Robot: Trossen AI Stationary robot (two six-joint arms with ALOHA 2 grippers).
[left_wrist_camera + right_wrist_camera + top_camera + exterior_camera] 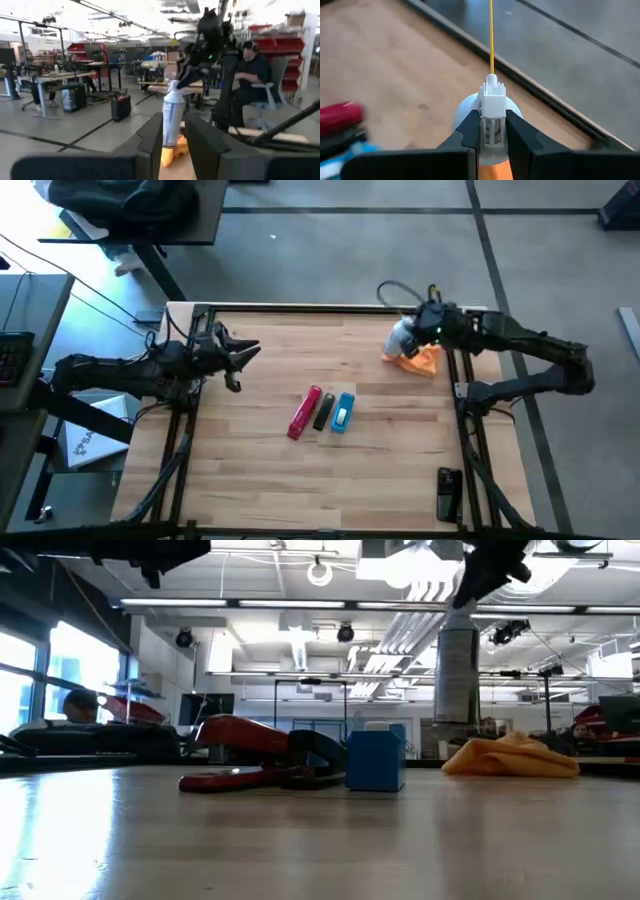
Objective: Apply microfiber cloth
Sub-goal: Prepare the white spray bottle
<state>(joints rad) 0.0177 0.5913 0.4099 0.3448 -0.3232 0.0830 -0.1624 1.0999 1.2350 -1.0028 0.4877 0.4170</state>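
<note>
The right gripper (492, 131) is seen clamped on the white nozzle head of a small spray bottle (491, 102), its two dark fingers (469, 131) pressed against either side of the cap. The microfiber cloth (423, 361) is found directly beneath those jaws, an orange heap on the wooden table (260, 470) near its far right corner, with the bottle held just above it. In the right wrist view only a sliver of orange is shown below the bottle; the cloth's crumpled outline is made plain in the low view (512, 757), where it lies flat on the tabletop, well apart from the red bar (240, 755) and blue block (375, 758).

The left gripper (240, 360) is held over the table's left side, its fingers (152, 140) spread apart and closed on nothing. Through that gap, the left wrist view shows the bottle (172, 117) upright, gripped from above by the right arm, with a seated person (250, 75) in the room behind. The red bar (304, 412), a dark piece and the blue block (342, 412) are seen side by side at table centre from above.
</note>
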